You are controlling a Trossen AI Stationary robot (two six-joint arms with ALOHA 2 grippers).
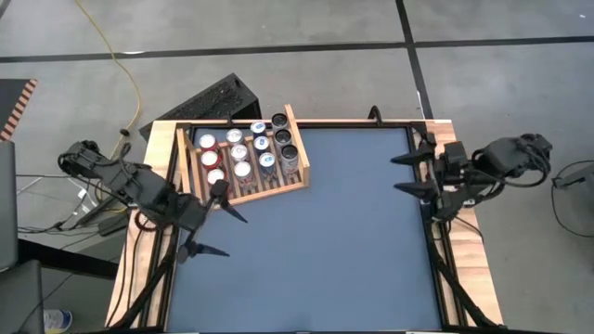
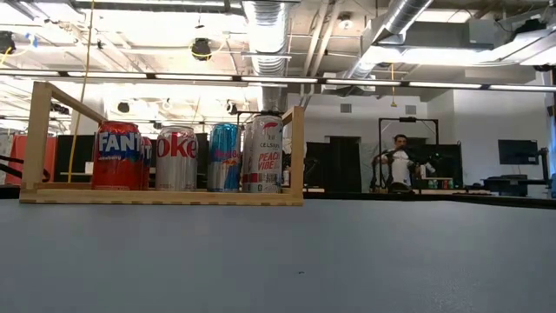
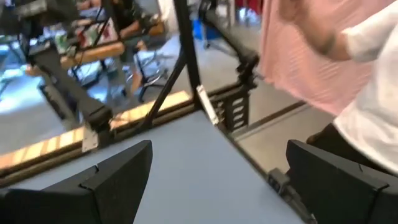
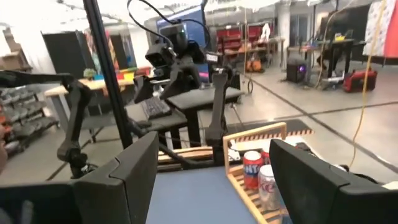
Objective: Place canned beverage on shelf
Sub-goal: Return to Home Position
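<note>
Shelf (image 1: 298, 139) of cans (image 1: 239, 151) is standing just beside the left gripper (image 1: 218, 230), spread and empty; right gripper (image 1: 408, 174), likewise spread, is moving well apart from the shelf.

The shelf (image 2: 161, 198), at eleven o'clock on the table seen from above, was pale, bare-looking wood, matt, with plain grain. The cans in it were glossy printed metal. The red Fanta can (image 2: 117, 156), the silver Coke can (image 2: 176, 158), the blue can (image 2: 224, 156) and the white Celsius can (image 2: 262, 154) all caught the ceiling lights. The table top (image 1: 316, 241) was a smooth, matt blue-grey sheet inside a light wooden border (image 1: 160, 139). The left gripper (image 1: 236, 237) at nine o'clock and the right gripper (image 1: 393, 174) at three were dull black and plastic-looking. The black ridged box (image 1: 200, 102) beyond eleven was matt. The floor (image 1: 278, 28) was smooth grey concrete.
</note>
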